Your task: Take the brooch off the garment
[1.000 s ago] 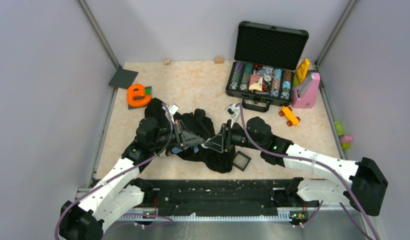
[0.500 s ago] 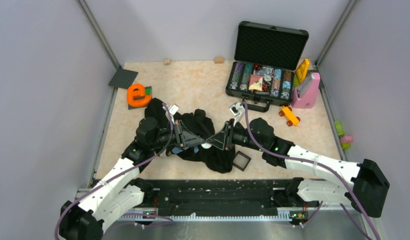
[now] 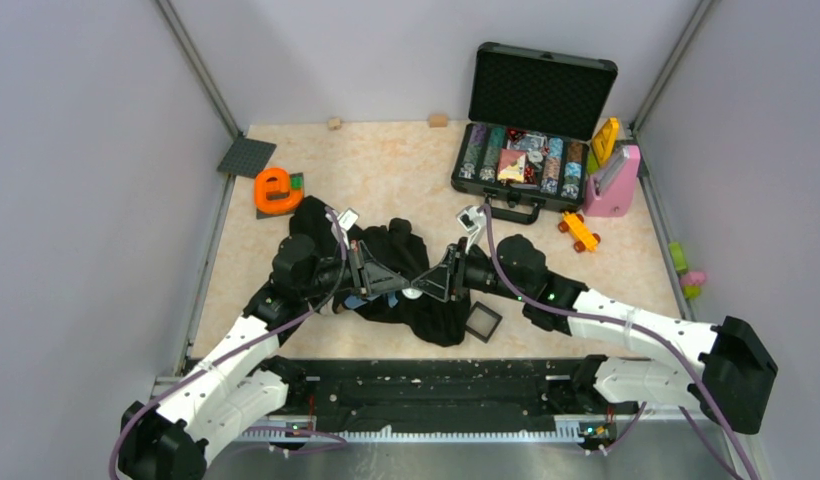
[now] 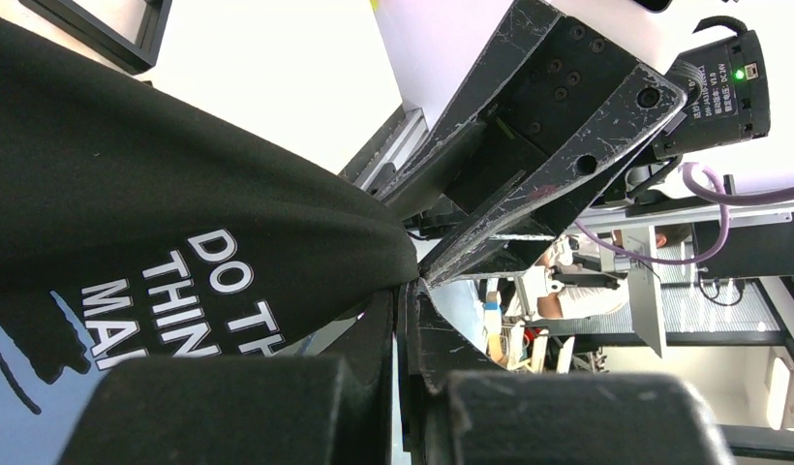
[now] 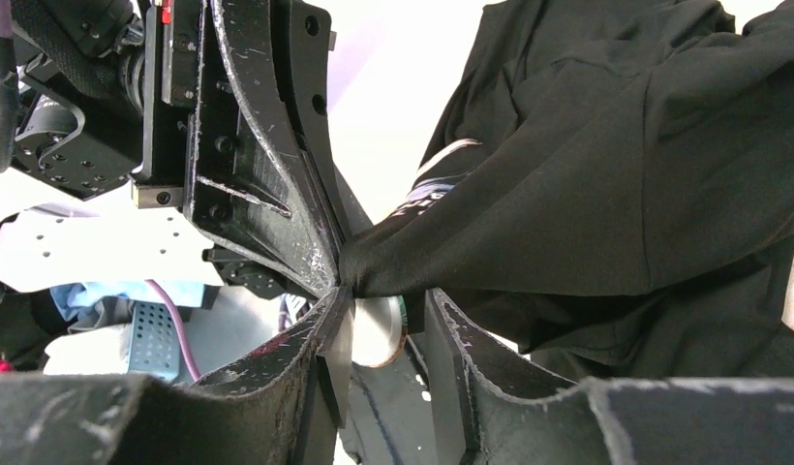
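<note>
The open black hard case [image 3: 542, 90] holds rows of coloured chips [image 3: 486, 150]. The left gripper [image 4: 405, 291] pinches the soft black cloth garment [image 4: 132, 194]. The right gripper [image 5: 385, 305] has its jaws parted around the small round white brooch [image 5: 377, 331].

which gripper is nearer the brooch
Right. The right gripper straddles the brooch, which sits between its fingers. The left gripper pinches a fold of the garment just beside the brooch.

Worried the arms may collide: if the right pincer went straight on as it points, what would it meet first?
Probably the brooch, sitting between the fingers of the right pincer; right behind come the garment fold and the left pincer clamping it. Depth is unclear, but little free way shows.
</note>
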Robot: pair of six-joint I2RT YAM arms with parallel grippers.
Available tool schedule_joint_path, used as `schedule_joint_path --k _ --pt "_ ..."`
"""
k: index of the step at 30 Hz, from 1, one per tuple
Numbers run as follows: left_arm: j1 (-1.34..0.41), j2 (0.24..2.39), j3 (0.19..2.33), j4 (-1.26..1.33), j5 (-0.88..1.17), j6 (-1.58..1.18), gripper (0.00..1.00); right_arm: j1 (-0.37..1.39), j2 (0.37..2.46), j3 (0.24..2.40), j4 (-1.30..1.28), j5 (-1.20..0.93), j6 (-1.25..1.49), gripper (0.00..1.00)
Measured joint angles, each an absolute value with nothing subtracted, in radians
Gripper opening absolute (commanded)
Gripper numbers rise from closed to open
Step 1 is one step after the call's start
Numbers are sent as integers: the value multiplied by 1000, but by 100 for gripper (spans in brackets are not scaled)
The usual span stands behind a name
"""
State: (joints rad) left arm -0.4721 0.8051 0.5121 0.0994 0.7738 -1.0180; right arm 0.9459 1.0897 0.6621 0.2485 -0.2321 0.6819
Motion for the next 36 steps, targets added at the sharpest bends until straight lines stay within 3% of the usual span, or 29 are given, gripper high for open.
schedule_joint_path --k 6,20,24,32,36 --pt "-472 805 512 96 778 -1019 0 944 1092 662 248 -250 675 37" --pt "-471 808 512 110 778 -1027 0 940 1060 614 344 -277 701 50" --pt "-472 807 512 119 782 -1031 0 940 1035 602 389 -284 712 37" --pt "-472 807 512 134 801 -1054 0 938 1058 602 397 -294 716 36" --pt "-472 807 512 137 804 -1068 0 938 1068 604 397 -300 714 23"
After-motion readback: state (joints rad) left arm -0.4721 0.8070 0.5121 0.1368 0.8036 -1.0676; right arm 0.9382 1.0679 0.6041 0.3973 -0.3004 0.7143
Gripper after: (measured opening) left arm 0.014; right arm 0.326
